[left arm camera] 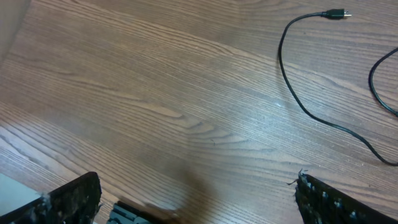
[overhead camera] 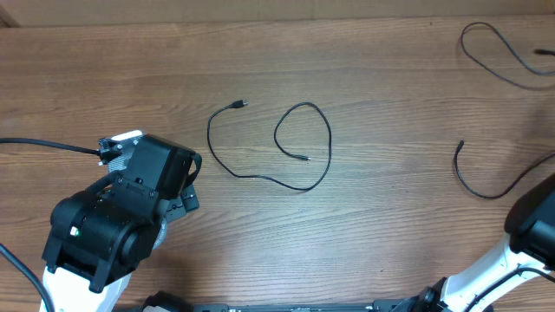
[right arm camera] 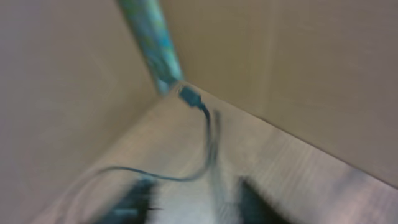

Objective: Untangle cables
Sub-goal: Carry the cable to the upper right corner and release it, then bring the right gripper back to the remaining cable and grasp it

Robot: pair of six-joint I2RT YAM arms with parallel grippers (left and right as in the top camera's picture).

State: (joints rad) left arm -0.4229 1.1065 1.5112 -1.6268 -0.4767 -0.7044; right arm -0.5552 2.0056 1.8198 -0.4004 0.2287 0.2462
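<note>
A thin black cable (overhead camera: pixel 260 178) lies looped at the middle of the worktop (overhead camera: pixel 381 251); a second cable (overhead camera: pixel 486 197) near the right edge runs out of frame. The left gripper (left arm camera: pixel 199 205) hangs near the first, spread wide and empty. Blur smears the right wrist view, but the right gripper (right arm camera: pixel 193 202) is partly open.

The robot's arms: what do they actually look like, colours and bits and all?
The left arm is chunky black boxy housings on a white lower link, with a tiny green mark and a thick black wire plugged in near a pale bracket. Its fingers are black with rough edges. The right arm looks alike: black housing, white link.
</note>
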